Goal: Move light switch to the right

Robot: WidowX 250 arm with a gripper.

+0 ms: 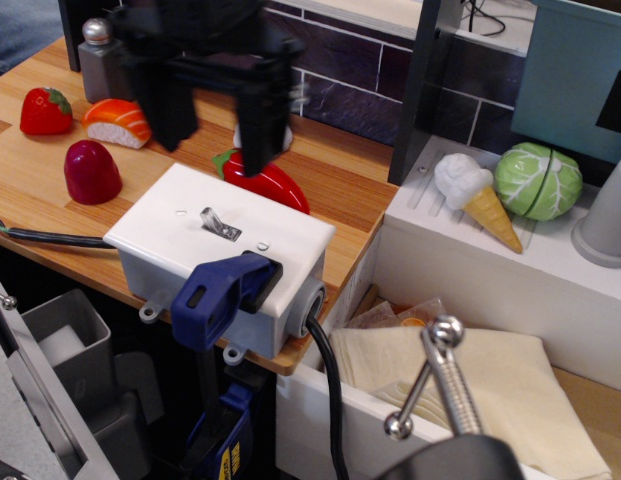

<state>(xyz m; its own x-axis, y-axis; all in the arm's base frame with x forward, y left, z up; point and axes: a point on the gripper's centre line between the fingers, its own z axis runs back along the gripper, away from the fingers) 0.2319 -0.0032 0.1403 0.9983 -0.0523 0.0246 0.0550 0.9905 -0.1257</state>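
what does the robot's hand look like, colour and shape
The hand is all black and matte: a wide flat plate across the top carrying two thick, blunt fingers that taper slightly toward their tips. Small round bolts or posts stand at the plate's edges. It is motion-blurred, so no markings, labels or cables on it can be made out, and the arm above is cut off by the frame.

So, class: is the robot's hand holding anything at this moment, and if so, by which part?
Nothing is held. The hand is open, its two fingers apart and empty above the white box, clear of the light switch.
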